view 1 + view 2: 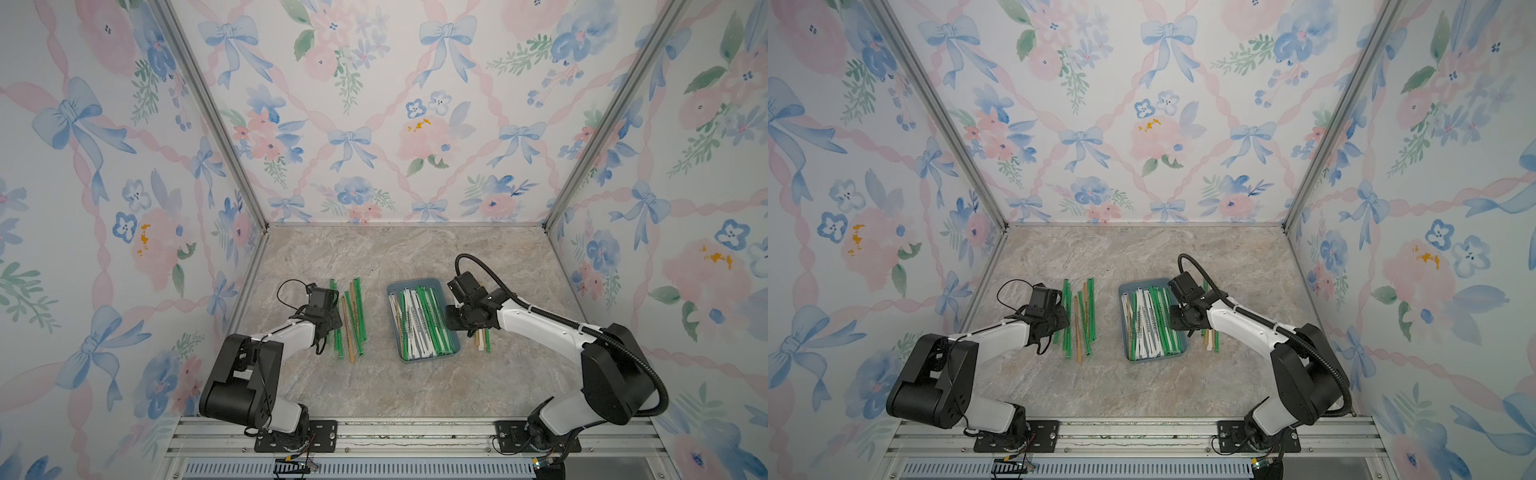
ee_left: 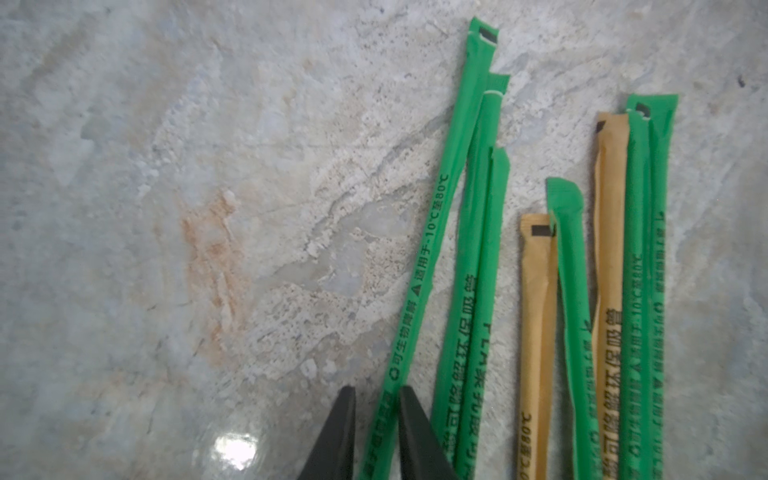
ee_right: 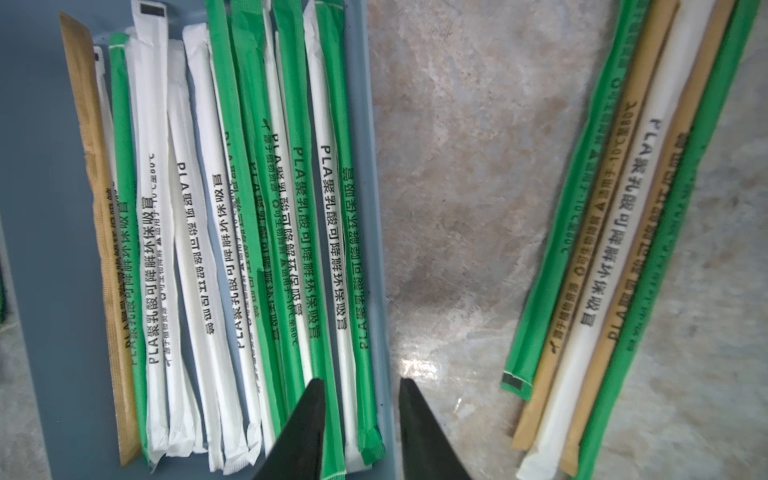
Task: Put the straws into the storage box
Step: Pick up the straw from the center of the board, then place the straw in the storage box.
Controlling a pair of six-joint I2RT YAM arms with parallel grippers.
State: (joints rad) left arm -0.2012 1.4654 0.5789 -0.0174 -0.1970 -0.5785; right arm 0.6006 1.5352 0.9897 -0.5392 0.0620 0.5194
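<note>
green wrapped straw lies inside the narrow left gripper, contact unclear; pinch squarely, lift level toward the blue-grey plastic tray. right gripper hangs half-open, empty.

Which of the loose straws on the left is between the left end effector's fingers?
The green straw at the pile's edge nearest the arm, lying at a slant to the other straws; the left end effector straddles it.
</note>
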